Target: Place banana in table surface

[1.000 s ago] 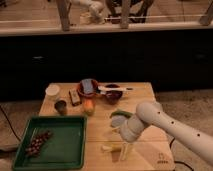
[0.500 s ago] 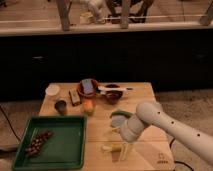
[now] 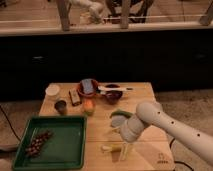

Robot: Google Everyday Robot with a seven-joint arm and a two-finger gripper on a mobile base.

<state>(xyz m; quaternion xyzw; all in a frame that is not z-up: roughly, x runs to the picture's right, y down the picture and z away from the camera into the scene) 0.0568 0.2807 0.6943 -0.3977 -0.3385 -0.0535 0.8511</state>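
Gripper (image 3: 125, 150): low over the near edge of the table surface (image 3: 145, 97), toward the near right corner; whether it grips or has let go cannot be told.

Banana (image 3: 112, 147): pale, lying on the planks just left of the gripper, close to the near edge.

Green tray (image 3: 75, 150): near left corner, dark clustered items inside.

Orange-yellow fruit (image 3: 88, 106), dark cup (image 3: 60, 105), bowls (image 3: 113, 93): toward the far edge.

Green vegetable (image 3: 121, 113): mid-worktop, beside the arm.

Risk, judged: the banana sits near the edge; a sideways brush as the gripper lifts could roll it off.

Markings: small dark logo (image 3: 161, 161) at the near right corner; not readable.
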